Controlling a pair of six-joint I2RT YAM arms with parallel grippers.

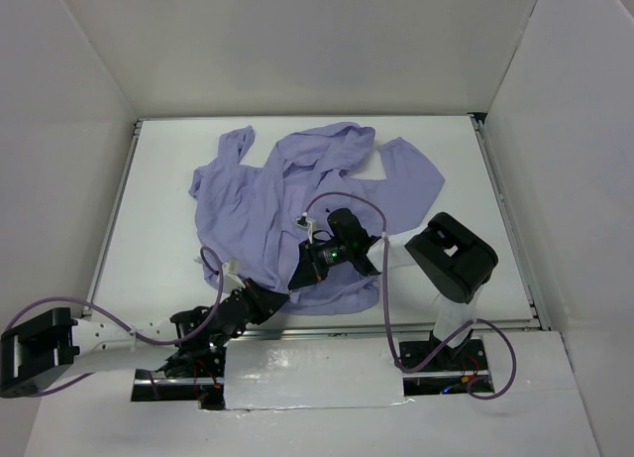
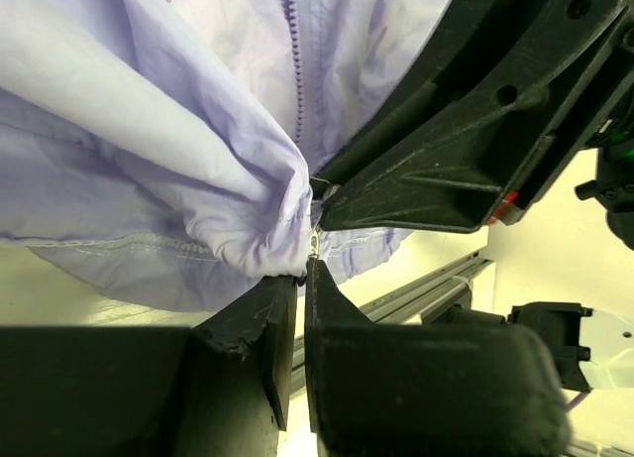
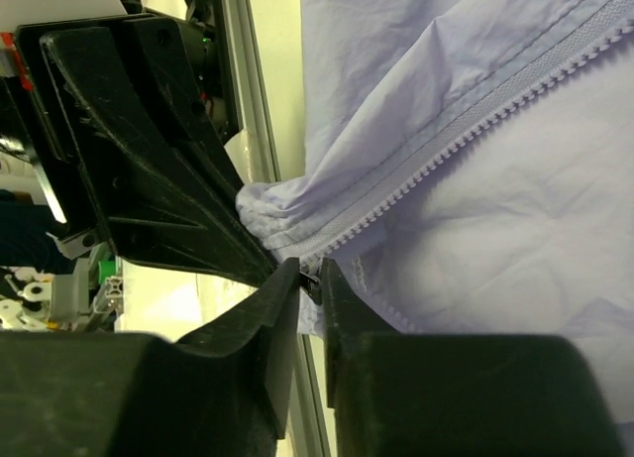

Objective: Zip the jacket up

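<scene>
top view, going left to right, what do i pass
left elbow → left tool → right tool → right elbow; the jacket spans the middle, so it has no clear place in the order

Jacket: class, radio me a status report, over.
Left pincer shut on jacket hem. Right pincer pinched at zipper foot beside it. Nothing else in the way; pincers tip to tip.
</scene>
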